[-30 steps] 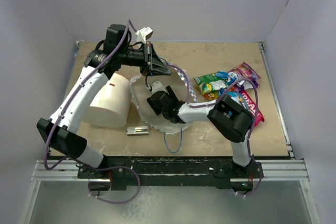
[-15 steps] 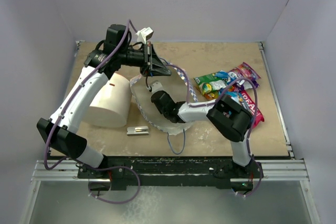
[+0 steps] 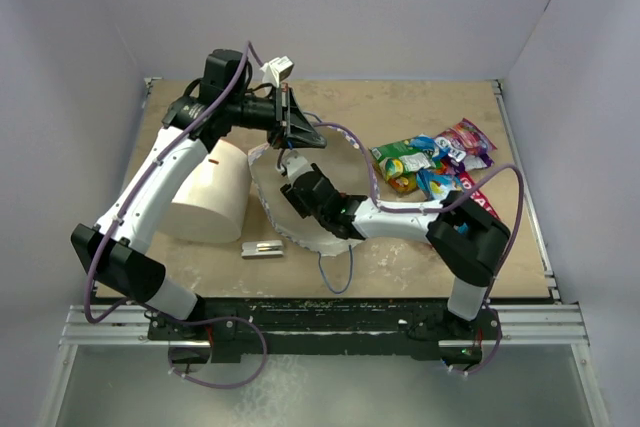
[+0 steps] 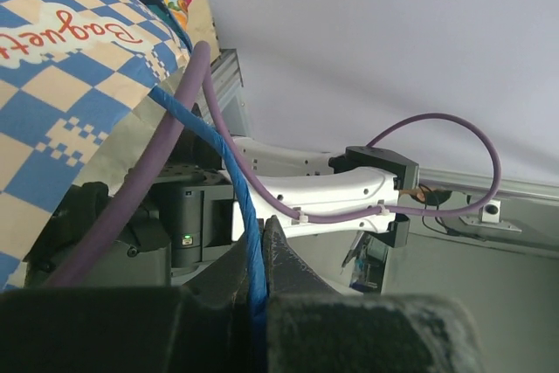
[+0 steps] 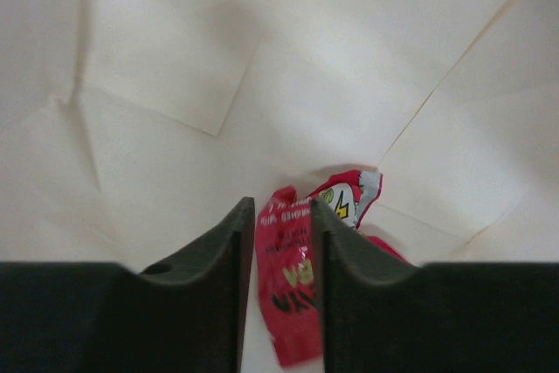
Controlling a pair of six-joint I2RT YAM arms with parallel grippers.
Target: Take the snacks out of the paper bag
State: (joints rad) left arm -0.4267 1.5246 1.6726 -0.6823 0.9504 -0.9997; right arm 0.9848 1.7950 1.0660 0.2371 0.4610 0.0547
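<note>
From above, a white paper bag with a blue-and-white checkered band (image 3: 268, 209) stands upright in the middle of the tan table top (image 3: 420, 267), mouth up. The left gripper (image 3: 305, 135) is at its far rim. The right arm (image 3: 400, 217) reaches into the mouth. A heap of glossy foil snack packets in green, blue, purple and red (image 3: 432, 161) lies to the right, apart from the bag. A plain white cylinder (image 3: 210, 192) stands at the bag's left side, and a small grey metal clip (image 3: 262, 247) lies near both.

At the left wrist, the jaws are pressed together on the bag's thin blue string handle (image 4: 247, 246) (a purple cable (image 4: 148, 172) runs alongside it).

At the right wrist, the right gripper (image 5: 281, 209) is inside the cream interior. Its fingers (image 5: 229, 251) stand narrowly apart astride a red foil packet (image 5: 293, 299) on the bag's inner wall. I cannot tell whether they pinch it.
</note>
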